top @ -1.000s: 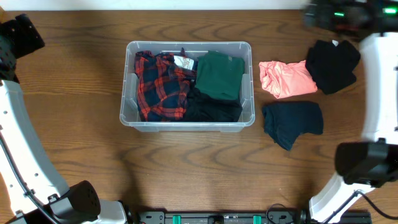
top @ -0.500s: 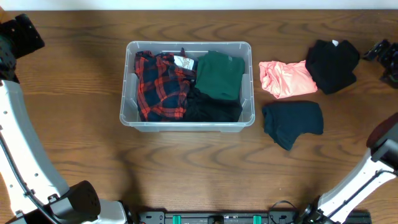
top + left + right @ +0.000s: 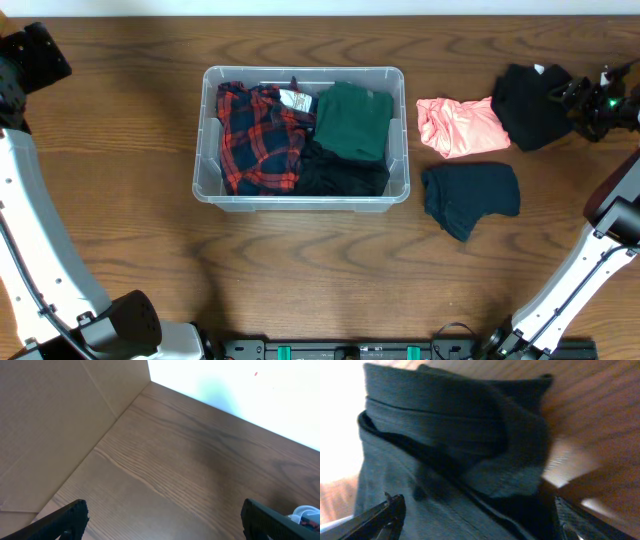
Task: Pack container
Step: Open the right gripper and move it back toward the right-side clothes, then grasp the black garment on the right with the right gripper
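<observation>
The overhead view shows the whole table; the wrist views show only a small part each. From above, the container [image 3: 303, 196] stands upright with its opening to the top, and its long axis runs left to right across the table. It is well apart from both pairs of jaws, to the left of the right gripper [image 3: 583, 101]. Inside it lie a red plaid shirt [image 3: 255, 140], a green garment [image 3: 352, 120] and a black garment [image 3: 340, 175].

Between the container and the right jaws lies a pink garment [image 3: 460, 125]. A black folded garment [image 3: 530, 105] is directly at these jaws, and a dark teal garment [image 3: 470, 198] lies near them, toward the front edge.

Only the right wrist view shows that the jaws are released: the fingers [image 3: 382, 515] stand wide apart, with the folds of the black garment between them, not pinched.

The left wrist view shows the left gripper [image 3: 165, 515] also spread wide, with only the bare wooden table [image 3: 165, 455] between its jaws
</observation>
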